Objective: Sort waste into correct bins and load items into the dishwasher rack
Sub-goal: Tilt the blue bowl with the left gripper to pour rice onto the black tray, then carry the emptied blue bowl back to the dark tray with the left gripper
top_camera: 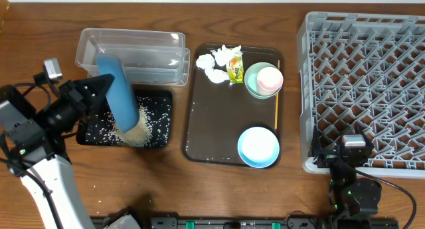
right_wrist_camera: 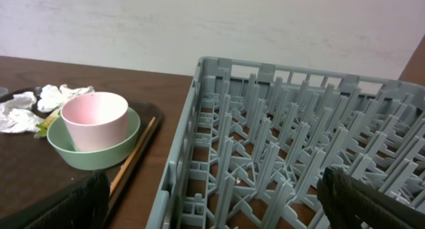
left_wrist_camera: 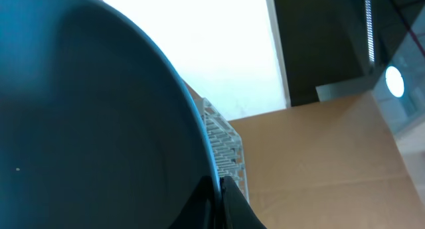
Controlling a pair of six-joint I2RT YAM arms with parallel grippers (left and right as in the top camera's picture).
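The dishwasher rack [top_camera: 362, 89] fills the right edge of the desk, and nothing is loaded in it yet. You are on the waste half of the task, emptying rice out of the large blue bowl [top_camera: 119, 89] into the black tray [top_camera: 159, 106], which lies near the front-left corner just in front of the clear tub [top_camera: 133, 46].

The bowl hangs over that tray, tipped almost onto its edge. From above, its long axis runs from the back of the desk to the front. The raised rim points back toward the tub, and the lowered rim points down at the rice heap [top_camera: 133, 133], right beside it. The bowl's mouth faces left, toward the left gripper.

The left gripper [top_camera: 99, 89] has its fingers [left_wrist_camera: 218, 196] pinched on the bowl's rim. The right gripper [right_wrist_camera: 212, 202] waits at the rack's front-left corner with its fingers spread wide and nothing between them.

By my reading, your next move is to make sure the bowl is empty. Then level it and set it down beside the black tray, keeping the rim grip firm until then, since a heavy bowl could swing.
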